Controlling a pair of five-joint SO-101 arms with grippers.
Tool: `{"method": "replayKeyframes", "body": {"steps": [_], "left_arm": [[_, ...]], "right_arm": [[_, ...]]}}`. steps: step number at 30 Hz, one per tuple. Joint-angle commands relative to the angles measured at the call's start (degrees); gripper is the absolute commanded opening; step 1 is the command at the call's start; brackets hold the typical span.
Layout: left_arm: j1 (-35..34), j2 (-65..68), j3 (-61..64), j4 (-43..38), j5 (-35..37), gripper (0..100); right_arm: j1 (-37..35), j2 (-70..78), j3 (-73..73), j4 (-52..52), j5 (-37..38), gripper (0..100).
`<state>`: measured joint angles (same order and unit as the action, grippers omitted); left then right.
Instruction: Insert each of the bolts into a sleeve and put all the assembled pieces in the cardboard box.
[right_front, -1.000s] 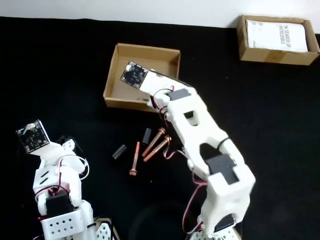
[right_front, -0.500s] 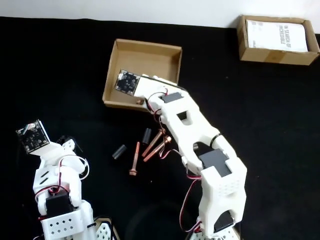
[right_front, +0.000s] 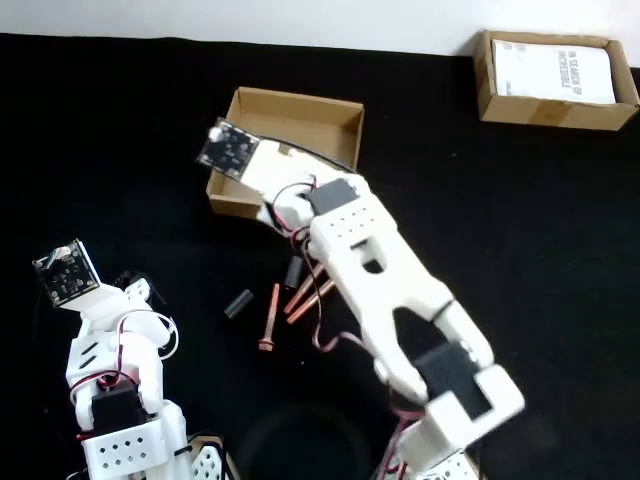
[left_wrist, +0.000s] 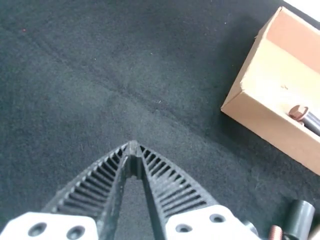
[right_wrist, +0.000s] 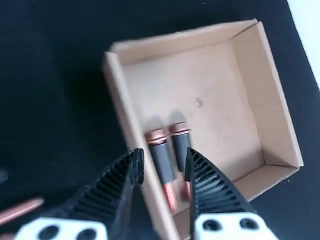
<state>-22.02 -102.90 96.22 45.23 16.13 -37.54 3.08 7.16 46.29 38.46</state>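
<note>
1. Left gripper (left_wrist: 132, 146), jaws pressed together and empty, sits over bare table (left_wrist: 75, 75) near my base; I judge it parked clear of the work.
2. Loose bolts (right_front: 269, 318) and sleeves (right_front: 238, 303) lie between my arms, waiting for assembly.
3. Right gripper (right_wrist: 163, 154), jaws spread and holding nothing, hangs over the near wall of the box (right_wrist: 220, 90).
4. Two sleeved bolts (right_wrist: 178, 142) lie inside, side by side, long axes parallel, heads toward the box's middle, threaded ends toward the right wall.
</note>
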Motion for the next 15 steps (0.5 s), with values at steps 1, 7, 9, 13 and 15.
{"method": "replayKeyframes", "body": {"steps": [1,7,9,13,15], "left_arm": [[0.5,0.1,1.0,0.1,-0.3,1],[-8.7,0.1,1.0,0.1,-0.3,1],[-16.0,0.1,1.0,0.1,-0.3,1],[-31.8,-0.2,1.0,1.7,-0.3,1],[-37.6,-0.2,1.0,3.5,-0.3,1]], "right_arm": [[-4.4,-10.2,-1.9,11.7,-4.0,11.6],[-13.8,-15.8,-1.6,32.0,-6.7,11.6],[-14.5,-14.6,-1.6,32.6,-6.6,11.6],[-14.6,-10.2,-1.7,30.2,1.6,11.6],[-14.6,-7.8,-1.7,27.6,8.9,11.6]]}}
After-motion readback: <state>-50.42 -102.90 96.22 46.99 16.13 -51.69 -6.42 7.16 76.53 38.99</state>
